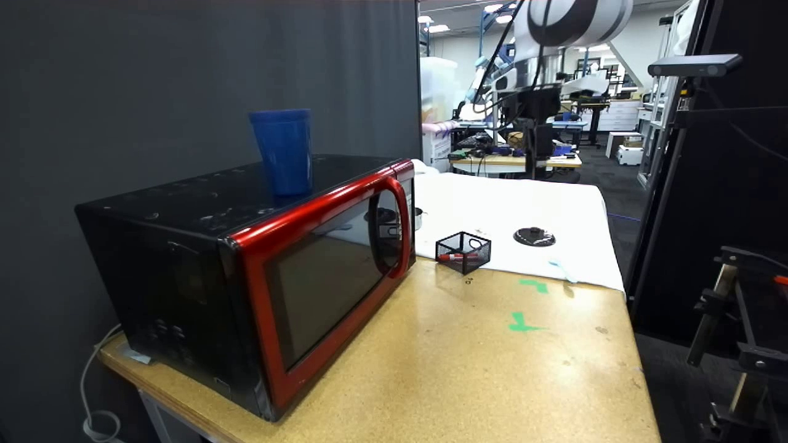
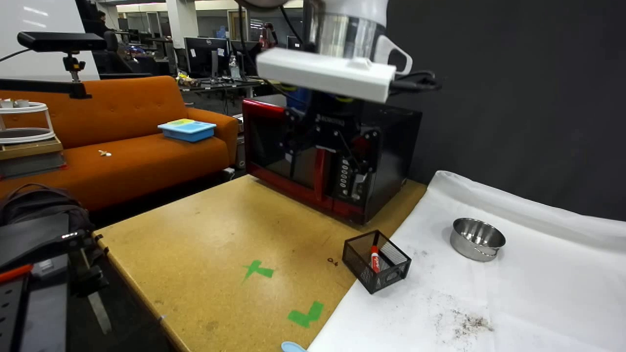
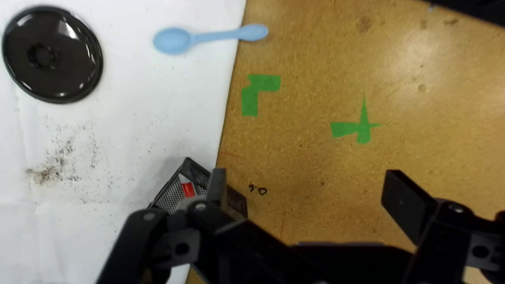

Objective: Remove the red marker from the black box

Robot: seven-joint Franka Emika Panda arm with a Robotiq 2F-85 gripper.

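Looking light, stiff and slick, the marker [image 2: 375, 260] wants a mid-barrel pinch; its box [image 2: 362, 271] straddles the sheet [image 2: 547, 293] edge on the surface [image 2: 220, 234]; the pincer [image 3: 305, 191] is spread, empty.

Glints brightly off black lid [image 3: 52, 55] and tabletop [image 3: 307, 157] (with ceiling lights [image 1: 439, 28] aglow in an exterior view), blurs at gripper [image 3: 305, 193] in wrist view.

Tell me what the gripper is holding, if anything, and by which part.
Nothing is held: the gripper is open and empty, and the red marker sits inside the black wire-mesh box.
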